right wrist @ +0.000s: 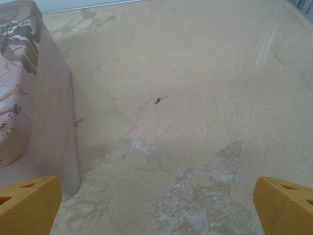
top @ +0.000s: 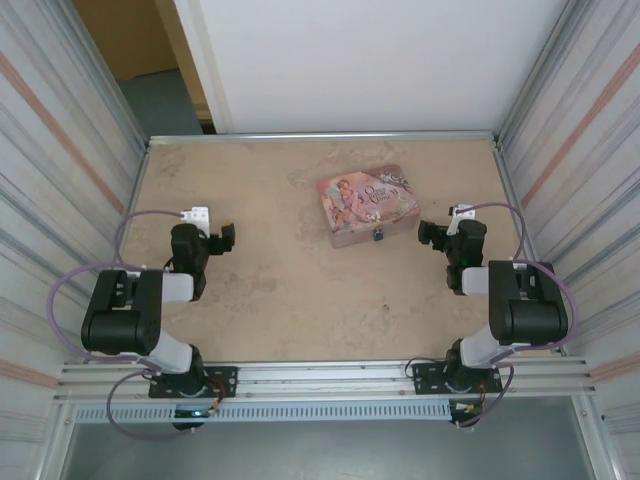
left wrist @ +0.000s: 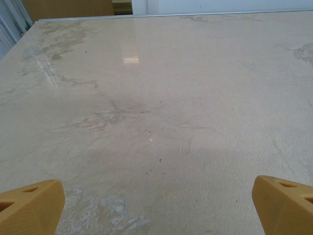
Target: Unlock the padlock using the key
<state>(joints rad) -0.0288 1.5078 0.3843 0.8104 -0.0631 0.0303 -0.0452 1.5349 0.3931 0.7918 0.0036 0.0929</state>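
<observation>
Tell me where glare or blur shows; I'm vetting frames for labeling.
Left wrist view: a bright glare patch on the table. Right wrist view: the pink tin at left looks soft. Top external view: even light, but the padlock is too small for detail.

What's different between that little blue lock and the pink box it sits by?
Size: the padlock is tiny, the pink tin far bigger. Colour: the padlock is plain blue, the pink tin carries a picture on its lid. Shape: the pink tin is a flat rectangle, the padlock a small lump at its near side. Shared: neither is held; the left gripper and right gripper are open, apart from both.
</observation>
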